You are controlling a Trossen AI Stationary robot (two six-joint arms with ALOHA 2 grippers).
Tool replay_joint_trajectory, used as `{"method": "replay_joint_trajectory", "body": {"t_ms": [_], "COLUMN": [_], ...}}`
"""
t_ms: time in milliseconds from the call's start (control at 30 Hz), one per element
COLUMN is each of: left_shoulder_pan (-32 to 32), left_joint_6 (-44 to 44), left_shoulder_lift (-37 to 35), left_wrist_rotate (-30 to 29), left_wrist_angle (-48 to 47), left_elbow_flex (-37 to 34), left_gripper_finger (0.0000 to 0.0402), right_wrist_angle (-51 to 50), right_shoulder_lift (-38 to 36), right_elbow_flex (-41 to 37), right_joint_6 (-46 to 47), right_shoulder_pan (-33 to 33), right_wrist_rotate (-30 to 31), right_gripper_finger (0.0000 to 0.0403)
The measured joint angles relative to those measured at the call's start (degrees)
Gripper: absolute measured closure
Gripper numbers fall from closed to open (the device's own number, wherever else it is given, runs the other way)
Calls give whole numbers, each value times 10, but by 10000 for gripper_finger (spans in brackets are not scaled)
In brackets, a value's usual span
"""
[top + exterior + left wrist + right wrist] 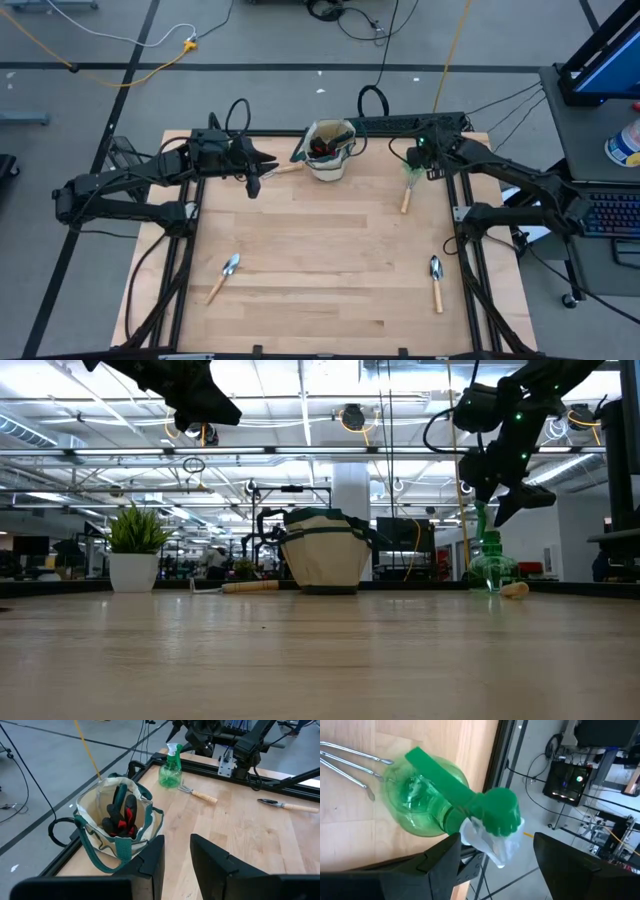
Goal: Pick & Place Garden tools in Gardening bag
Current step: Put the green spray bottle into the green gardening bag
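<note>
rake [350,762]: handle cut off | gardening bag [117,827]: contents partly hidden

You've got the bag [330,150] at counter [320,280] rear centre w/ gloves [121,817] in it; spray bottle [412,172] & rake [406,197] to its right, two trowels [224,277] [436,282] up front.

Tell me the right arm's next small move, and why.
Probably ease in toward the spray head. The right gripper is open and tilted beside the green spray bottle, its fingers about level with the spray head. The bottle stands upright beside the rake, so easing in should bring the fingers around the head before closing.
</note>
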Motion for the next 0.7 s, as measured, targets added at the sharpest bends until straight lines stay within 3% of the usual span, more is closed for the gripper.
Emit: {"method": "replay_joint_trajectory", "body": {"t_ms": [700], "left_shoulder_pan": [0], "left_joint_6": [20], "left_shoulder_lift": [0], "left_wrist_rotate": [20], "left_wrist_angle": [0], "left_elbow_flex": [0], "left_gripper_finger": [305], "right_wrist_angle": [-7], "right_shoulder_lift": [50], "right_elbow_flex": [0], "right_joint_6": [17], "right_shoulder_pan": [0], "right_wrist_rotate": [-10], "right_gripper_finger": [159]}}
